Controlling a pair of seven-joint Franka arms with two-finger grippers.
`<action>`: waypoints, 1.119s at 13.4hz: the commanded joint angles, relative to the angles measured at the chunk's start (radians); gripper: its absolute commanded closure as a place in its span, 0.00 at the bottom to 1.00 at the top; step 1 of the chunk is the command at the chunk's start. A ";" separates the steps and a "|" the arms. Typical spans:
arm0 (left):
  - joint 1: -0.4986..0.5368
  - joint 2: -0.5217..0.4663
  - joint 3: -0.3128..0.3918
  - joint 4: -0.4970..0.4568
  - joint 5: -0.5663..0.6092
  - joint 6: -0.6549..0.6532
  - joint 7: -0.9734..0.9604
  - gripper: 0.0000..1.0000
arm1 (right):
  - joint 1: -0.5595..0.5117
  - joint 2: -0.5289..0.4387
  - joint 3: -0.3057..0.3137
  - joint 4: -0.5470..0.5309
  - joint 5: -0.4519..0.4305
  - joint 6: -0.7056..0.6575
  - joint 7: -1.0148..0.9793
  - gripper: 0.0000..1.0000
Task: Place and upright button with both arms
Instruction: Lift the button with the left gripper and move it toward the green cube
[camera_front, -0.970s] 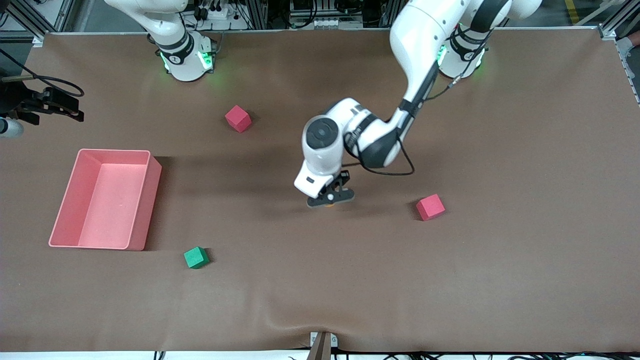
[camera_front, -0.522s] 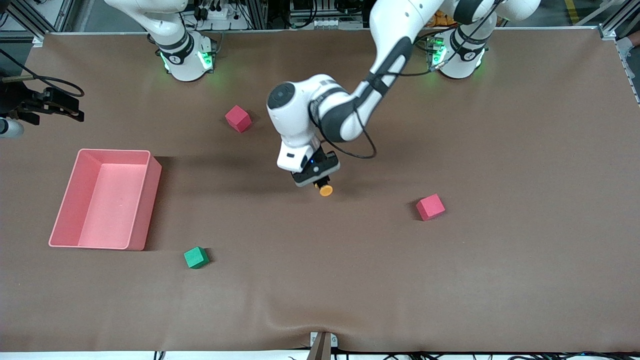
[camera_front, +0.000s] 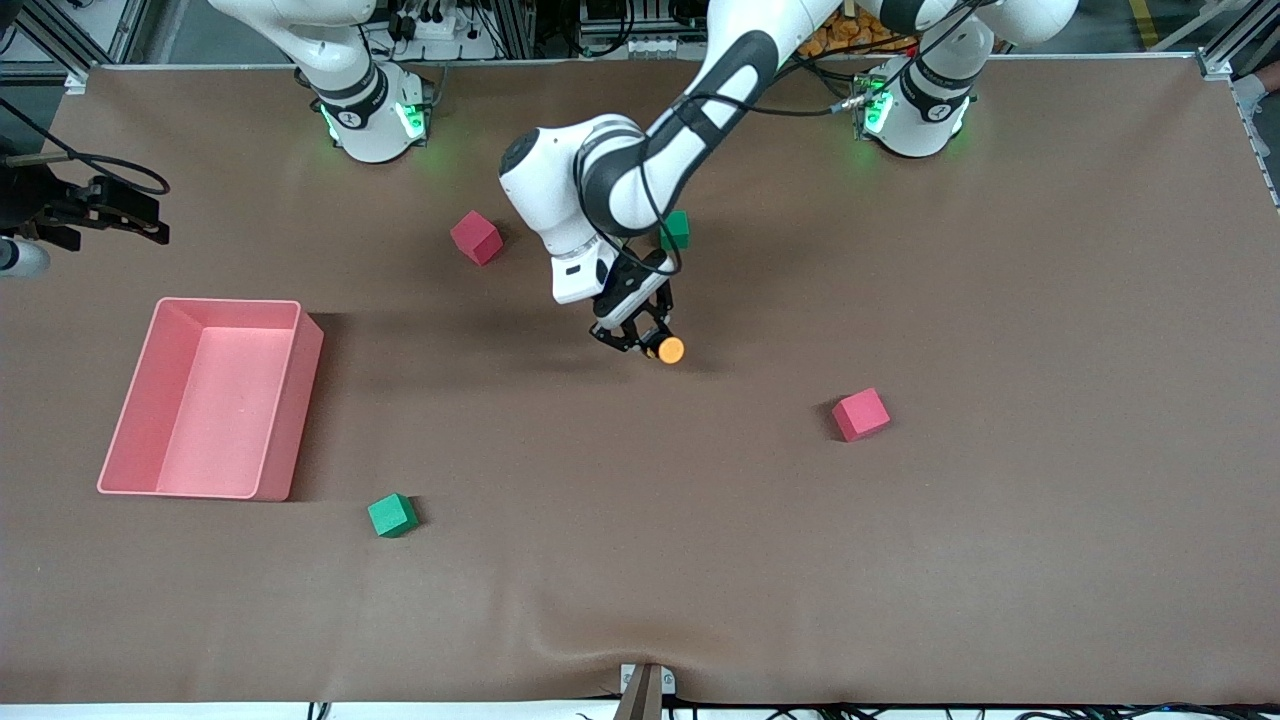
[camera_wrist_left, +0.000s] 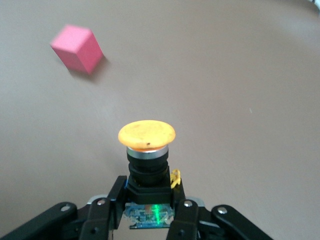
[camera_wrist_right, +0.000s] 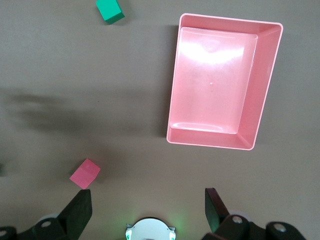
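The button (camera_wrist_left: 146, 150), orange cap on a black body, sits clamped in the left gripper (camera_front: 640, 338) over mid-table; the right gripper (camera_wrist_right: 147, 212) waits, fingers spread.

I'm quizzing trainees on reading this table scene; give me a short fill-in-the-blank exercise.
1. The left hand is shut on the ____.
2. The button has an ____ cap.
3. The pink bin holds ____ cubes.
4. The right hand, off to the side of its own base, is ____.

Missing words: button; orange; no; open
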 joint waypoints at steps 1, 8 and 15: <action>-0.051 0.033 0.018 -0.003 0.119 -0.055 -0.094 1.00 | -0.001 0.005 0.000 0.010 -0.002 -0.011 -0.008 0.00; -0.109 0.140 0.015 -0.007 0.314 -0.055 -0.341 1.00 | 0.005 0.005 0.000 0.008 -0.003 0.013 0.004 0.00; -0.179 0.237 0.024 -0.007 0.414 -0.106 -0.455 1.00 | 0.050 -0.003 0.000 0.002 -0.009 0.044 0.151 0.00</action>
